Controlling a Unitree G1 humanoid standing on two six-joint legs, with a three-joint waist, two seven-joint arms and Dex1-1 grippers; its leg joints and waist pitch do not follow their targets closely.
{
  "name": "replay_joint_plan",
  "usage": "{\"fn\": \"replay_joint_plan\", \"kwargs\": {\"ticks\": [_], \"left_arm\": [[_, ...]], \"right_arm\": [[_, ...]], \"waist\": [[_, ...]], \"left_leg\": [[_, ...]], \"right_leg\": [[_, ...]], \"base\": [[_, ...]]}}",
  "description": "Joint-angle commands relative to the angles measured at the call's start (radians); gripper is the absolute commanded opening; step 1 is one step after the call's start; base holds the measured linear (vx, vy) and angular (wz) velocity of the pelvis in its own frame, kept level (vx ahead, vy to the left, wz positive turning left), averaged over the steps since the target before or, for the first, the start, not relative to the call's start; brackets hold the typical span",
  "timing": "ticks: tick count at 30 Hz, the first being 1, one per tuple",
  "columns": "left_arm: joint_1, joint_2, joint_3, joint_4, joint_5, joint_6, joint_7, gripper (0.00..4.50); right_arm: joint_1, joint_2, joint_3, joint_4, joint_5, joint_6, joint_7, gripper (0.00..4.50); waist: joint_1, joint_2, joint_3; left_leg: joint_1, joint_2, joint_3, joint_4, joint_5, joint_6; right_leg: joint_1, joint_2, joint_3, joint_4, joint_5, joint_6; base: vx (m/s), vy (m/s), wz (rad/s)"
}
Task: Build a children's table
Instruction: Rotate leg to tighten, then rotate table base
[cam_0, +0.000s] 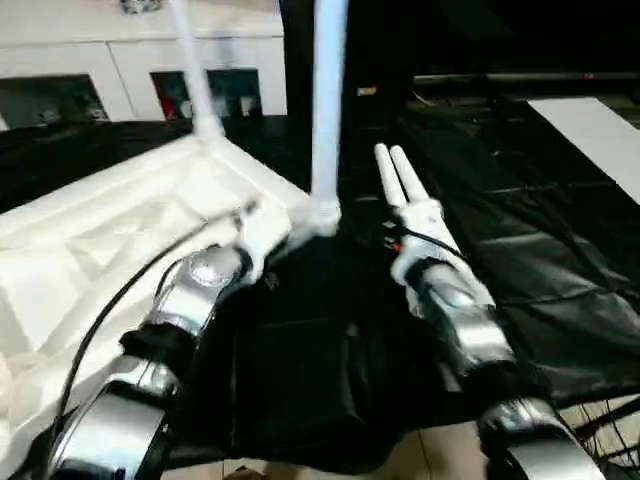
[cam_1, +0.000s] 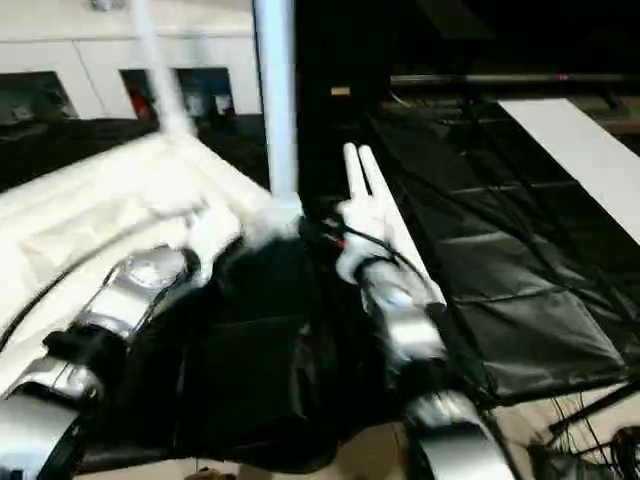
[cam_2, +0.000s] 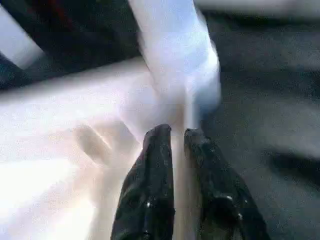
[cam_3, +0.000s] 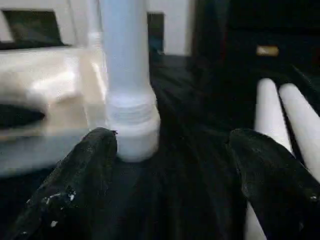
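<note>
The tabletop (cam_0: 110, 230) lies upside down on a black cloth (cam_0: 300, 370), and everything here is told from it. At its nearest corner the left gripper (cam_2: 177, 137) sits with its two black fingers almost pressed together, tips close to the rim, pinching nothing that can be seen. Just beside that corner the right gripper (cam_3: 170, 150) has its fingers spread wide, close to the bottom of a leg (cam_0: 328, 100), not touching it.

That leg stands upright in the near corner socket. A second standing leg (cam_0: 195, 70) rises from the far corner. Two loose legs (cam_0: 398, 172) lie side by side on the cloth, near the first corner. So: one tabletop, four legs, two in and two waiting.

The next step looks like picking up a loose leg. To do it well, the right gripper should back away without bumping the standing leg, then grab one loose leg near its thick end and keep it straight over an empty socket. Behind the tabletop stands a white cabinet (cam_0: 140, 60).
</note>
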Motion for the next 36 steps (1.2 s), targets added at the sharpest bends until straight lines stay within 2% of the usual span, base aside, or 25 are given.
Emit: {"fn": "replay_joint_plan", "kwargs": {"ticks": [1,2,4,7,10,11,12,13,14,16,17,18,19,20,22,23,24,25,26,28,29,30,31,35,36], "left_arm": [[-0.032,0.006,0.038,-0.035,-0.015,-0.046,0.050,0.87],[-0.037,0.003,0.051,-0.034,-0.017,-0.066,0.071,0.93],[-0.034,0.001,0.098,-0.068,-0.044,-0.076,0.106,1.02],[-0.020,0.013,0.130,-0.111,-0.056,-0.067,0.142,1.02],[0.032,0.060,0.208,-0.213,-0.078,-0.036,0.188,1.02],[0.060,0.084,0.244,-0.260,-0.077,-0.024,0.210,1.02],[0.087,0.106,0.277,-0.303,-0.076,-0.013,0.228,1.02],[0.124,0.130,0.320,-0.362,-0.079,0.003,0.245,1.02],[0.154,0.146,0.354,-0.407,-0.078,0.015,0.260,1.02],[0.213,0.177,0.416,-0.489,-0.067,0.046,0.292,1.02],[0.213,0.177,0.416,-0.489,-0.067,0.046,0.292,1.02],[0.254,0.200,0.464,-0.535,-0.054,0.057,0.321,1.02],[0.281,0.215,0.497,-0.563,-0.043,0.068,0.340,1.02],[0.313,0.229,0.532,-0.595,-0.039,0.080,0.360,1.02],[0.399,0.256,0.619,-0.662,-0.019,0.131,0.406,1.02],[0.428,0.263,0.644,-0.687,-0.015,0.150,0.415,1.02],[0.464,0.268,0.678,-0.711,-0.009,0.176,0.421,1.02],[0.494,0.273,0.705,-0.728,-0.005,0.200,0.421,1.02],[0.540,0.285,0.738,-0.747,0.005,0.238,0.414,1.02],[0.609,0.306,0.796,-0.763,0.018,0.287,0.410,1.02],[0.633,0.319,0.810,-0.761,0.024,0.309,0.406,1.02],[0.659,0.337,0.823,-0.752,0.029,0.334,0.400,1.02],[0.675,0.346,0.832,-0.748,0.030,0.348,0.397,1.02],[0.749,0.390,0.846,-0.729,0.014,0.434,0.329,1.02],[0.767,0.400,0.838,-0.736,0.002,0.460,0.291,1.02]], "right_arm": [[0.021,0.005,0.021,-0.082,0.003,0.032,0.024,3.87],[0.033,0.005,0.026,-0.106,0.000,0.048,0.031,3.87],[0.051,0.009,0.048,-0.141,-0.012,0.081,0.047,3.87],[0.062,0.013,0.065,-0.164,-0.016,0.111,0.046,3.87],[0.072,0.018,0.092,-0.176,-0.030,0.141,0.040,3.87],[0.078,0.022,0.097,-0.182,-0.036,0.150,0.038,3.87],[0.081,0.026,0.101,-0.185,-0.041,0.158,0.037,3.87],[0.082,0.030,0.106,-0.183,-0.047,0.167,0.037,3.87],[0.079,0.034,0.109,-0.175,-0.051,0.169,0.032,3.87],[0.073,0.041,0.117,-0.172,-0.054,0.182,0.029,3.87],[0.073,0.041,0.117,-0.172,-0.054,0.182,0.029,3.87],[0.064,0.047,0.123,-0.163,-0.053,0.188,0.029,3.87],[0.058,0.050,0.127,-0.158,-0.052,0.192,0.028,3.87],[0.051,0.054,0.130,-0.150,-0.051,0.198,0.027,3.87],[0.028,0.066,0.134,-0.115,-0.056,0.201,0.030,3.87],[0.024,0.071,0.137,-0.109,-0.059,0.203,0.031,3.87],[0.017,0.076,0.141,-0.097,-0.062,0.203,0.036,3.87],[0.010,0.080,0.146,-0.086,-0.065,0.201,0.041,3.87],[-0.003,0.086,0.151,-0.065,-0.069,0.198,0.049,3.87],[-0.028,0.096,0.158,-0.025,-0.070,0.190,0.062,3.87],[-0.038,0.099,0.160,-0.009,-0.073,0.185,0.062,3.87],[-0.050,0.103,0.162,0.012,-0.076,0.180,0.061,3.87],[-0.060,0.106,0.163,0.028,-0.076,0.175,0.061,3.87],[-0.104,0.120,0.164,0.107,-0.083,0.152,0.065,3.87],[-0.115,0.124,0.165,0.126,-0.086,0.146,0.066,3.87]], "waist": [[0.008,0.016,-0.090],[0.008,0.010,-0.085],[0.006,0.020,-0.081],[0.005,0.021,-0.076],[0.004,0.024,-0.073],[0.005,0.025,-0.073],[0.001,0.021,-0.072],[0.000,0.025,-0.074],[-0.002,0.020,-0.072],[0.002,0.024,-0.073],[0.000,0.016,-0.071],[0.003,0.023,-0.069],[0.004,0.017,-0.070],[0.001,0.013,-0.064],[0.000,0.019,-0.067],[-0.004,-0.005,-0.064],[0.003,0.007,-0.063],[0.001,0.013,-0.062],[0.000,0.006,-0.063],[0.003,0.002,-0.062],[0.001,0.003,-0.062],[0.004,0.008,-0.059],[0.008,0.003,-0.058],[0.012,-0.002,-0.055],[0.014,-0.003,-0.053]], "left_leg": [[0.012,0.025,-0.012,-0.047,-0.042,0.081],[0.012,0.027,-0.011,-0.049,-0.078,0.090],[0.016,0.029,-0.012,-0.054,-0.131,0.079],[0.023,0.033,-0.011,-0.059,-0.194,0.050],[0.021,0.036,-0.015,-0.067,-0.240,0.012],[0.026,0.038,-0.015,-0.068,-0.253,0.001],[0.021,0.037,-0.016,-0.069,-0.252,-0.003],[0.020,0.038,-0.017,-0.068,-0.236,-0.006],[0.020,0.037,-0.015,-0.068,-0.237,-0.003],[0.025,0.038,-0.015,-0.067,-0.243,-0.006],[0.023,0.038,-0.013,-0.069,-0.242,-0.004],[0.025,0.036,-0.013,-0.070,-0.249,-0.006],[0.025,0.041,-0.015,-0.070,-0.251,-0.006],[0.022,0.037,-0.013,-0.075,-0.273,-0.007],[0.025,0.040,-0.017,-0.074,-0.288,-0.018],[0.018,0.039,-0.015,-0.078,-0.283,-0.012],[0.024,0.038,-0.016,-0.077,-0.290,-0.014],[0.027,0.038,-0.015,-0.077,-0.300,-0.016],[0.027,0.040,-0.015,-0.077,-0.308,-0.021],[0.030,0.037,-0.015,-0.077,-0.327,-0.019],[0.026,0.038,-0.017,-0.079,-0.328,-0.019],[0.032,0.038,-0.018,-0.081,-0.356,-0.023],[0.036,0.039,-0.018,-0.082,-0.373,-0.026],[0.034,0.038,-0.022,-0.087,-0.416,-0.036],[0.041,0.041,-0.023,-0.089,-0.447,-0.048]], "right_leg": [[0.073,-0.061,0.041,-0.038,0.154,-0.235],[0.074,-0.063,0.041,-0.043,0.133,-0.238],[0.073,-0.067,0.040,-0.049,0.055,-0.241],[0.067,-0.064,0.043,-0.061,-0.048,-0.231],[0.068,-0.066,0.044,-0.062,-0.114,-0.213],[0.063,-0.066,0.044,-0.062,-0.126,-0.207],[0.066,-0.065,0.044,-0.062,-0.124,-0.201],[0.065,-0.065,0.044,-0.056,-0.099,-0.204],[0.063,-0.062,0.044,-0.059,-0.099,-0.203],[0.060,-0.065,0.045,-0.056,-0.109,-0.202],[0.059,-0.063,0.046,-0.058,-0.112,-0.201],[0.056,-0.060,0.045,-0.060,-0.132,-0.195],[0.056,-0.065,0.047,-0.056,-0.126,-0.197],[0.054,-0.061,0.046,-0.064,-0.169,-0.181],[0.052,-0.065,0.048,-0.061,-0.185,-0.175],[0.057,-0.064,0.046,-0.064,-0.192,-0.171],[0.050,-0.065,0.048,-0.065,-0.223,-0.164],[0.044,-0.062,0.049,-0.069,-0.229,-0.163],[0.044,-0.062,0.049,-0.066,-0.221,-0.164],[0.039,-0.062,0.050,-0.069,-0.241,-0.159],[0.043,-0.063,0.050,-0.067,-0.240,-0.160],[0.035,-0.060,0.050,-0.072,-0.264,-0.150],[0.031,-0.060,0.051,-0.073,-0.267,-0.154],[0.029,-0.063,0.052,-0.075,-0.300,-0.146],[0.023,-0.062,0.054,-0.078,-0.311,-0.143]], "base": [[0.000,0.000,0.00],[0.000,0.000,0.00],[0.000,0.000,0.00],[0.000,0.000,0.00],[0.000,0.000,0.00],[0.000,0.000,0.00],[0.000,0.000,0.00],[0.000,0.000,0.00],[0.000,0.000,0.00],[0.000,0.000,0.00],[0.000,0.000,0.00],[0.000,0.000,0.00],[0.000,0.000,0.00],[0.000,0.000,0.00],[0.000,0.000,0.00],[0.000,0.000,0.00],[0.000,0.000,0.00],[0.000,0.000,0.00],[0.000,0.000,0.00],[0.000,0.000,0.00],[0.000,0.000,0.00],[0.000,0.000,0.00],[0.000,0.000,0.00],[0.000,0.000,0.00],[0.000,0.000,0.00]]}}
